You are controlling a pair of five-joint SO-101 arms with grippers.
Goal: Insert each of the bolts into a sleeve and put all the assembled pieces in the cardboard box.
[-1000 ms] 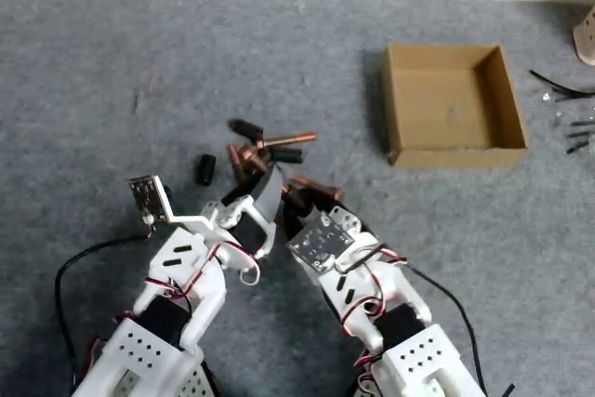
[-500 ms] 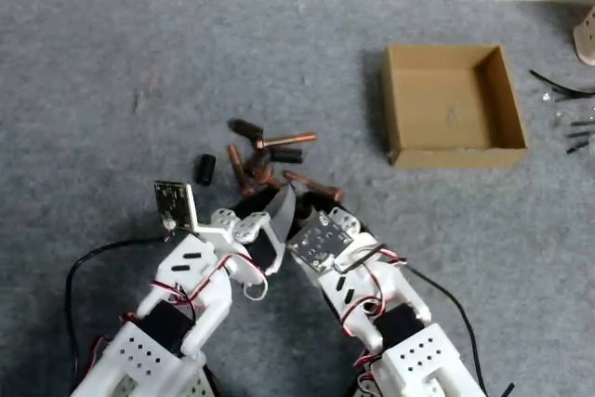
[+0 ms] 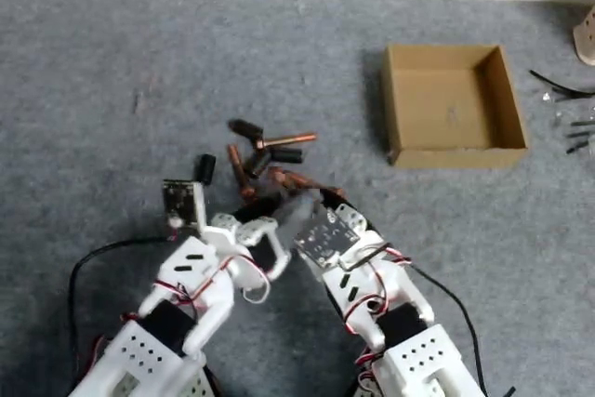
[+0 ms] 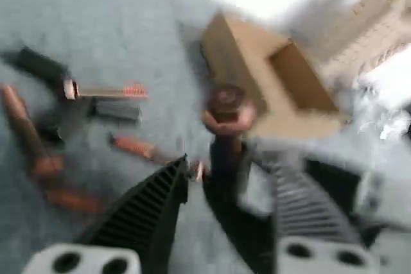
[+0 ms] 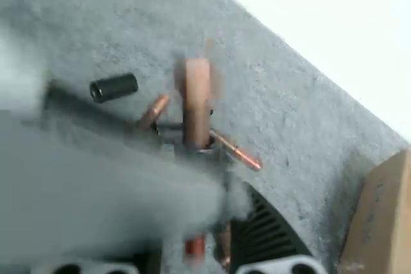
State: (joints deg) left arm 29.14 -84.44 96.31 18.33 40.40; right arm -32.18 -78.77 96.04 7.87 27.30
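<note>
The left gripper (image 4: 225, 174) is opening around a copper bolt (image 4: 224, 155). The bolt's long axis runs in line with the ribbed black fingers (image 4: 151, 213) and its copper head stands out past their tips. Its far end is a round dark face with a copper-coloured band just under it.

The right gripper (image 5: 200, 222) clamps a black sleeve with the copper bolt (image 5: 196, 97) standing in it. The bolt is a matte shank with a wider head, lying along the gripper's own axis, its free end pointing straight away from the wrist.

In the high view the two grippers meet tip to tip, close together. Just ahead of them lie the loose bolts (image 3: 290, 139), slim copper rods pointing various ways and mixed with short black tubes. A lone sleeve (image 3: 204, 168) lies off the left gripper's outer side. The cardboard box (image 3: 456, 157) is square, open-topped and brown. It sits well ahead and outward of the right gripper on grey felt-like carpet (image 3: 112, 62).
</note>
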